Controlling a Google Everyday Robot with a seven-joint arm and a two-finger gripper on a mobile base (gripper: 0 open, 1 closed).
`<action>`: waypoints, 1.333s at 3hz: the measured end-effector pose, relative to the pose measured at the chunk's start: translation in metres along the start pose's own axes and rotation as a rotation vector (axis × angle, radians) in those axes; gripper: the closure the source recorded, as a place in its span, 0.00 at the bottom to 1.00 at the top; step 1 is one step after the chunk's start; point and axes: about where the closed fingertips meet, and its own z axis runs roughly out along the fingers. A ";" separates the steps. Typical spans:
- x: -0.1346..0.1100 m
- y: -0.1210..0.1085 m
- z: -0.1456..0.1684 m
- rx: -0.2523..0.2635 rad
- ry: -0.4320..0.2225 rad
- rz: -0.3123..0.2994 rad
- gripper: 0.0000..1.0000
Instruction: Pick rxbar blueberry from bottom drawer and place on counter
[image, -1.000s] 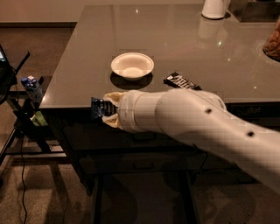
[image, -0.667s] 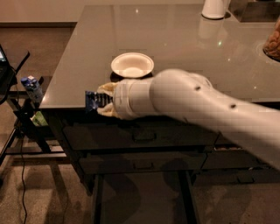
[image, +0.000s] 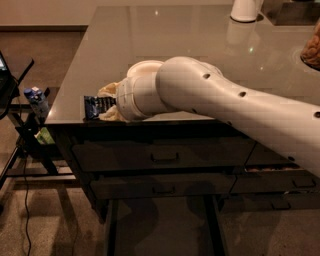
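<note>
One gripper (image: 107, 103) (with rxbar blueberry (image: 93, 106)) over front edge of glossy counter (image: 150, 36)

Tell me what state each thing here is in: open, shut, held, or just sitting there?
gripper: shut on the bar, at the counter's front left edge.
bar: held between the fingers, not yet let go.
bowl: upright on the counter, partly hidden by the arm.
bottom drawer: pulled open, bare floor showing.
upper drawers: look shut.
</note>
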 end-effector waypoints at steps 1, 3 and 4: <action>-0.002 -0.013 0.010 -0.017 -0.032 0.007 1.00; -0.004 -0.046 0.035 -0.082 -0.136 0.039 1.00; 0.004 -0.047 0.047 -0.150 -0.154 0.074 1.00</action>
